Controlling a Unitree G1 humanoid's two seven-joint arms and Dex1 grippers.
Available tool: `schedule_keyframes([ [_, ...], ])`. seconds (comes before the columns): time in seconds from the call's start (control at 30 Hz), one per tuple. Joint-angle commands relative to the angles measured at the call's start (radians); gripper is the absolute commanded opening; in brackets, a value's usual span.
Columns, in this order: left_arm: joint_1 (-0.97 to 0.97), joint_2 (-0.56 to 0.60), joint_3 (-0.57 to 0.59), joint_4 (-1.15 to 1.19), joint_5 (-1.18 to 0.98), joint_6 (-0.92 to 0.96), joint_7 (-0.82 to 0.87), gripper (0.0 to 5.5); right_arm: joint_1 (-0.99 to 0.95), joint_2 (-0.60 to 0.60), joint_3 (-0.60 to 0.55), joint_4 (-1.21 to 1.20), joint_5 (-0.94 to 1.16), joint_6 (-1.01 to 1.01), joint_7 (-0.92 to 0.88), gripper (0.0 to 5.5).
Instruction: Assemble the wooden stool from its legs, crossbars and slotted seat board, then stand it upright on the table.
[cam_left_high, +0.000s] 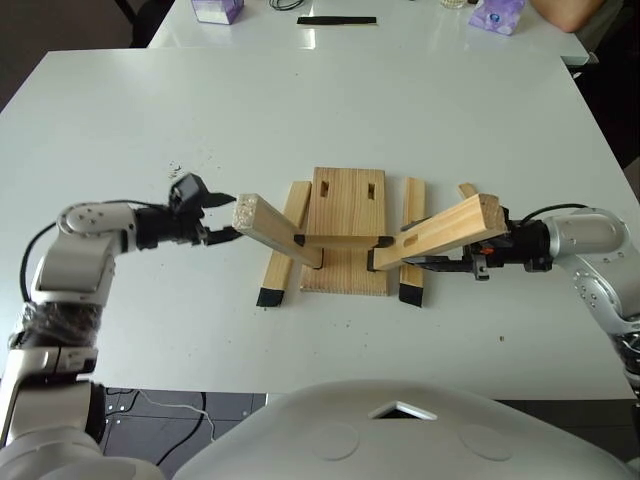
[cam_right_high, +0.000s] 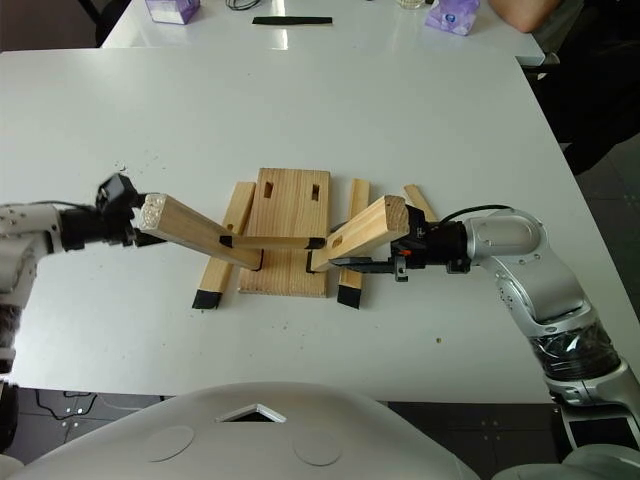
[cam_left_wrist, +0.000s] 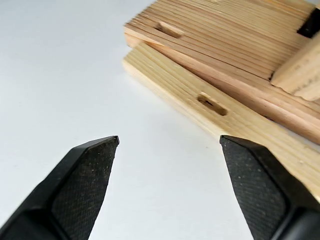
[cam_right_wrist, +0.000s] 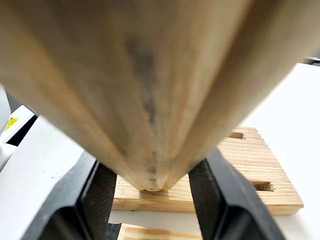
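Now the left tool (cam_left_high: 230, 216) is spread wide — the left leg (cam_left_high: 275, 232) points its raised end at it — the right tool (cam_right_wrist: 152, 182) pinches the right leg (cam_left_high: 440, 232).

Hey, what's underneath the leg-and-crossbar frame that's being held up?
The slotted seat board lies flat beneath the frame, loose legs beside it. The crossbar hides a strip of the board.

Pale slotted wooden seat board (cam_left_high: 345, 200): lower band hidden — pale wooden crossbar (cam_left_high: 345, 241) covers it.
Thick pale wooden leg (cam_right_wrist: 150, 75): blurred, cropped.
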Motion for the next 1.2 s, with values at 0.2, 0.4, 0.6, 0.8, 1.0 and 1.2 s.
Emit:
schedule_keyframes([
  [0.2, -0.501, -0.234, -0.211, 0.324, 0.137, -0.041, -0.096, 3.77, -0.067, -0.034, 0.158, 0.121, -0.193, 0.031, 0.062, 1.99],
  [0.4, -0.533, -0.290, -0.409, 0.368, 0.268, -0.148, -0.278, 3.77, -0.175, 0.001, 0.229, 0.183, -0.210, 0.007, 0.107, 1.99],
  [0.6, -0.528, -0.306, -0.485, 0.355, 0.290, -0.151, -0.428, 3.77, -0.227, 0.024, 0.276, 0.217, -0.218, -0.013, 0.127, 1.99],
  [0.8, -0.513, -0.363, -0.440, 0.279, 0.166, 0.028, -0.456, 3.77, -0.243, 0.041, 0.308, 0.238, -0.227, -0.030, 0.126, 1.99],
  [1.0, -0.439, -0.329, -0.432, 0.092, 0.058, 0.166, -0.457, 3.77, -0.260, 0.046, 0.316, 0.266, -0.227, -0.038, 0.130, 1.99],
  [1.2, -0.410, -0.312, -0.416, 0.000, 0.040, 0.220, -0.454, 3.77, -0.271, 0.048, 0.321, 0.286, -0.234, -0.043, 0.142, 1.99],
])
